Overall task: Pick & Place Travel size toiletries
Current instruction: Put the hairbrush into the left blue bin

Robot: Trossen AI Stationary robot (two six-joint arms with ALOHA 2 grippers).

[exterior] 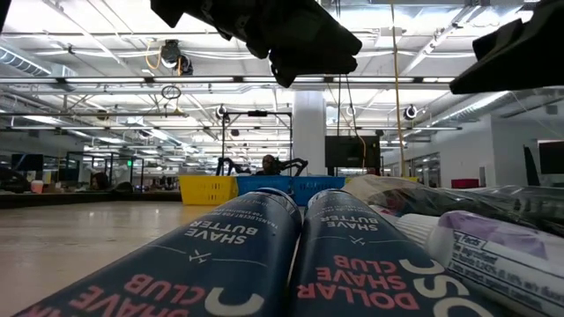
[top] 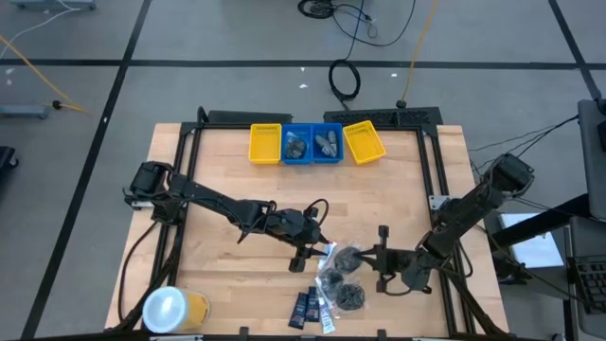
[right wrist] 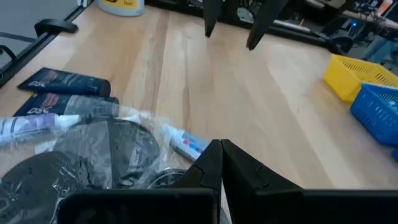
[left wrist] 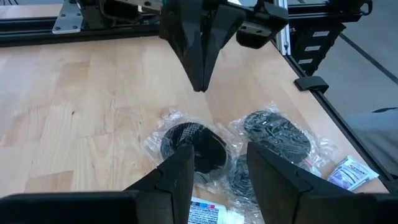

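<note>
Hovering w/ fingers parted, left pincer (top: 316, 248) sat just above clear pouches (left wrist: 189, 143) on counter (top: 227, 170); right pincer (top: 383, 256), closed and empty, was moving over their edge. Reach step; next needs descent onto pouch.

1. Table (top: 227, 170): pale wood, matt, with visible grain.
2. Pouches (left wrist: 273, 134): clear, crinkled, glossy plastic film.
3. Packets (exterior: 264, 255): navy, smooth, slight sheen.
4. Trays (top: 265, 142), upper centre of the high view: yellow and blue plastic mesh.
5. Fingers (left wrist: 177, 180): matt dark plastic.
</note>
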